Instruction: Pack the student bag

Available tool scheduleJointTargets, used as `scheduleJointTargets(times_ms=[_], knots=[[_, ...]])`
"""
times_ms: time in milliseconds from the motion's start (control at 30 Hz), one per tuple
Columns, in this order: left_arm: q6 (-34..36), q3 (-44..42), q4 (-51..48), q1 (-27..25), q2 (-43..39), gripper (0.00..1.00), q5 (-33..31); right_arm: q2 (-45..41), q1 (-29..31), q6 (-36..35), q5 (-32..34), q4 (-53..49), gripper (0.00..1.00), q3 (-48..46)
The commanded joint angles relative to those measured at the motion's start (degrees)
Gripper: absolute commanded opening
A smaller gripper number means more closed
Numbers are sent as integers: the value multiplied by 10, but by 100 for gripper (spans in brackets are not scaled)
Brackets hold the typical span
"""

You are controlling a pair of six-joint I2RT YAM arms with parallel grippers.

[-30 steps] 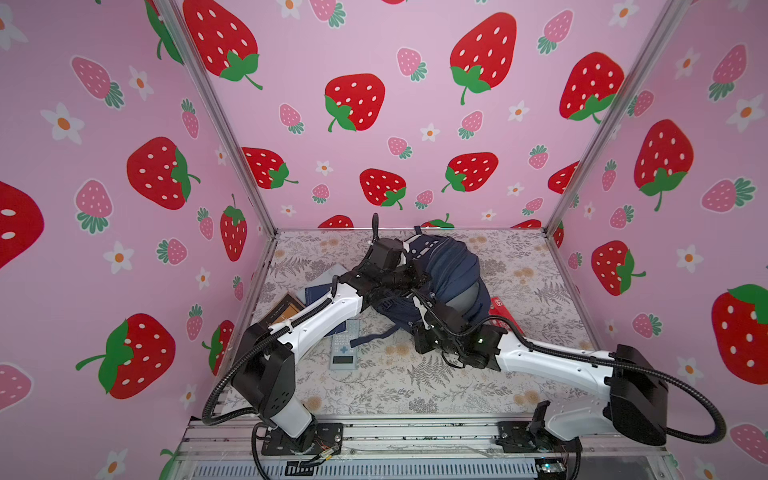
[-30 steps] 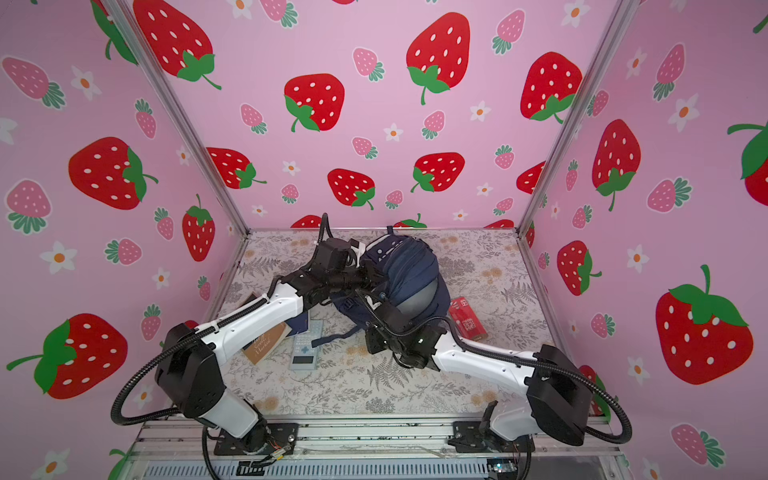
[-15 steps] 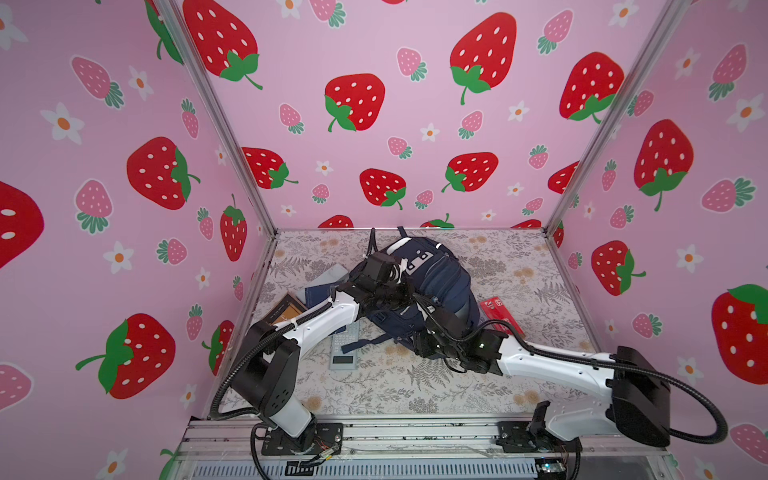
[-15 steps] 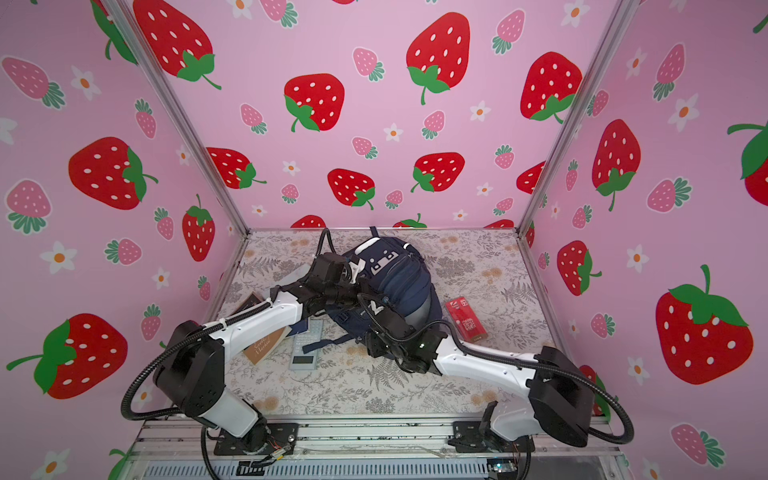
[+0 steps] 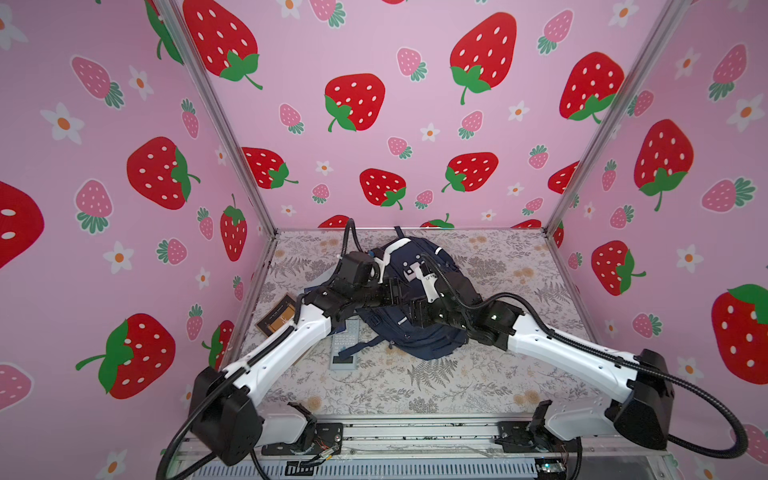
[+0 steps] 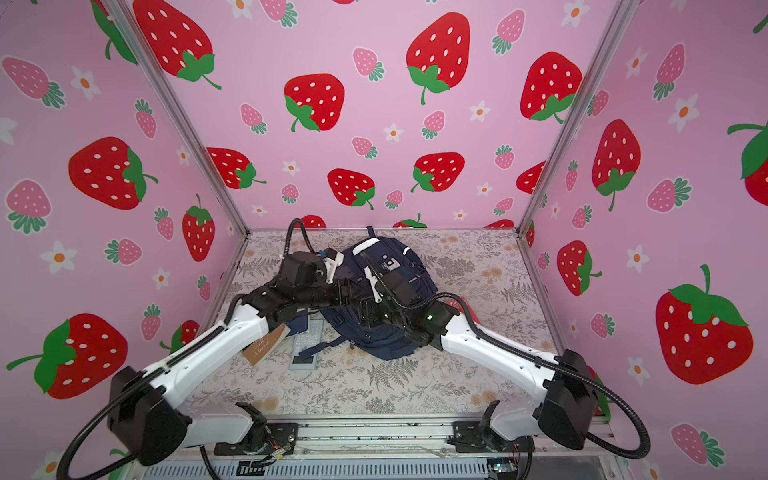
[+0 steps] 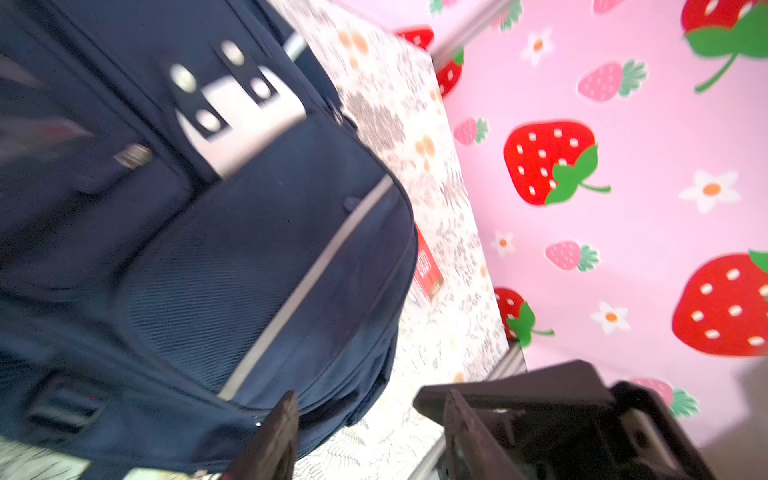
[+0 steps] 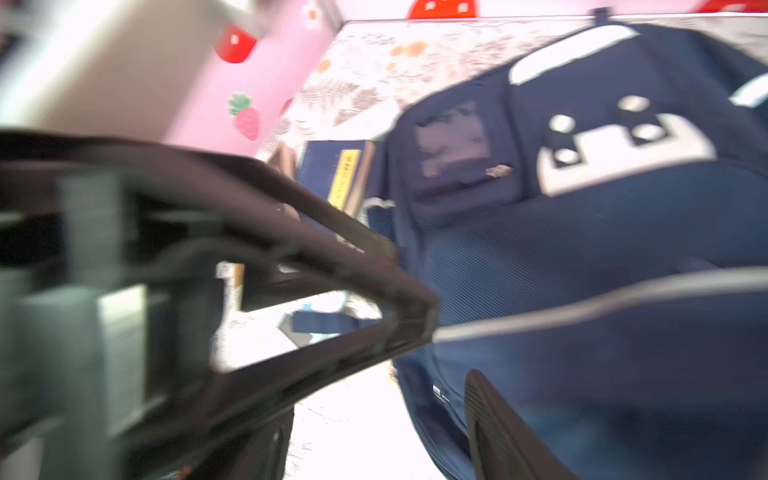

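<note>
In both top views the student bag [image 5: 419, 338] lies front-up on the floral table [image 5: 457, 386], at mid-frame toward the back wall. The left gripper [image 5: 392, 293] and the right gripper [image 5: 415, 311] meet over its middle, and from here we cannot tell how their jaws stand. A grey keypad [image 5: 344, 345] lies at the bag's lower left.

In the left wrist view we see the left gripper [image 7: 355, 401] at the lower edge, jaws apart and empty, near the bag's silver stripe [image 7: 307, 282].

In the blurred right wrist view the right gripper [image 8: 451, 347] gapes at the bag's edge, gripping nothing we can see.
</note>
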Motion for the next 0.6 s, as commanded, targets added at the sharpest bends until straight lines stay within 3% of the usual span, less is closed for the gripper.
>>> scheduleJointTargets(times_ms=[0,67,167,267,433,567], knots=[[34,-15,-129,7,-78,65,-214,73,-12,-44,-109,27,67,59],[28,-35,-173,27,-113,69,-278,131,-15,-54,-144,31,68,103],[8,-68,-219,80,-150,70,-295,224,-21,-52,-196,34,71,172],[-3,-100,-236,156,-168,68,-242,314,-23,-51,-239,32,69,245],[-41,-171,-179,274,-166,65,-131,444,-24,-49,-292,17,67,364],[-63,-209,-143,331,-138,63,-78,515,-25,-46,-310,4,68,433]])
